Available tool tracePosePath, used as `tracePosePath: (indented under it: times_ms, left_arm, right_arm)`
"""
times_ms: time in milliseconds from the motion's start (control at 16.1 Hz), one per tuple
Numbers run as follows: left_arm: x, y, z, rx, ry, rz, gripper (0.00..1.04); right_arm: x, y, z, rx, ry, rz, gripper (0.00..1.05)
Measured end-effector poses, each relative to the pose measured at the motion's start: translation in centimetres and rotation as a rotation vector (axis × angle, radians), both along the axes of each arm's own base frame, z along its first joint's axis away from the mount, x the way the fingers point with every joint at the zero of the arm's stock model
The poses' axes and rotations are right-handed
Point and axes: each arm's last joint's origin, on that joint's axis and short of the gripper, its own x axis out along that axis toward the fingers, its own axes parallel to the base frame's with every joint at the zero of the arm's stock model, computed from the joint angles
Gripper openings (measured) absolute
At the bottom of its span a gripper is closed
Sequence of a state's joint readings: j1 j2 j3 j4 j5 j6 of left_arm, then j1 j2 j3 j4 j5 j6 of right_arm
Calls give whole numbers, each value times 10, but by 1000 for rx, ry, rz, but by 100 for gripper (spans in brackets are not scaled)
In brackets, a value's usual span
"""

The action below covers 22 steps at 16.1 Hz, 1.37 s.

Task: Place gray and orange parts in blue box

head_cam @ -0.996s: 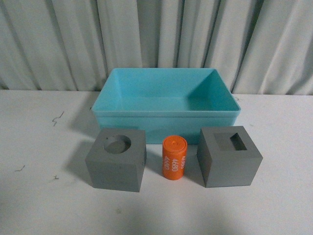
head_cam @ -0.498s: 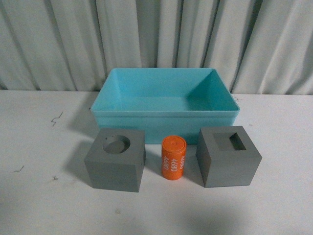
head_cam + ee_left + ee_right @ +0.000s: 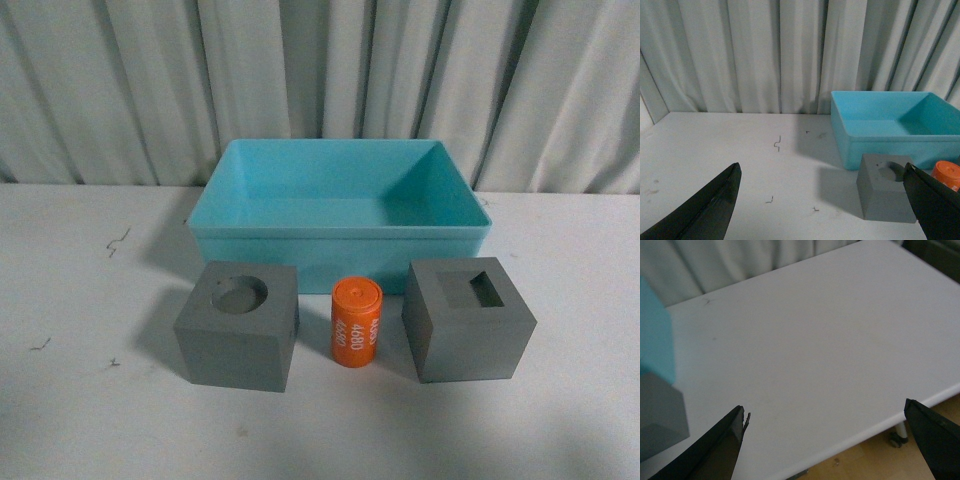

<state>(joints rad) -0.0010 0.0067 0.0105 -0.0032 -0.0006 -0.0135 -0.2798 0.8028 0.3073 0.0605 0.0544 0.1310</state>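
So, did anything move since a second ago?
No, nothing visibly moved. The gray cube with the round hole, the orange cylinder and the gray cube with the square hole still sit in front of the blue box, untouched, and the box is still empty.

A light blue box (image 3: 340, 262), rectangular plastic with sloped walls and a rim, sits open-topped ahead of the wide-spread left gripper (image 3: 821, 170). Just before its front wall three parts stand in a row, each apart from the next: a matte gray cube with a round recess (image 3: 238, 340) in its top, a smaller upright orange cylinder (image 3: 356, 325) printed "4680" in white, and a matte gray cube with a square recess (image 3: 468, 335). The round-recess cube lies ahead of the left gripper, close by one finger that hides part of the cylinder, while outside the spread right gripper (image 3: 825, 407) only a blurred gray cube edge and a box corner show.
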Motion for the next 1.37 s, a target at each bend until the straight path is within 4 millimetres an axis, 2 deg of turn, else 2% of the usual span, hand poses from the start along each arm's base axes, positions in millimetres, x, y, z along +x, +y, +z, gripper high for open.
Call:
tracePosePath:
  times_ms: [249, 311, 436, 560, 622, 871, 1120, 1369]
  left_arm:
    - [0, 0, 0, 0, 0, 0, 98]
    - [0, 0, 0, 0, 0, 0, 98]
    - [0, 0, 0, 0, 0, 0, 98]
    - [0, 0, 0, 0, 0, 0, 98]
    - [0, 0, 0, 0, 0, 0, 98]
    - [0, 0, 0, 0, 0, 0, 98]
    - [0, 0, 0, 0, 0, 0, 98]
    - [0, 0, 0, 0, 0, 0, 98]
  right_arm:
    - [33, -5, 2, 44, 44, 176, 98]
    - [48, -5, 3, 46, 44, 219, 98]
    - [65, 3, -7, 47, 87, 281, 98]
    - [83, 16, -20, 51, 128, 353, 98]
    - [113, 32, -30, 56, 119, 435, 98]
    - [147, 66, -49, 55, 170, 548, 98]
    - [176, 79, -70, 63, 217, 540, 98]
    - [197, 107, -75, 82, 222, 592, 98]
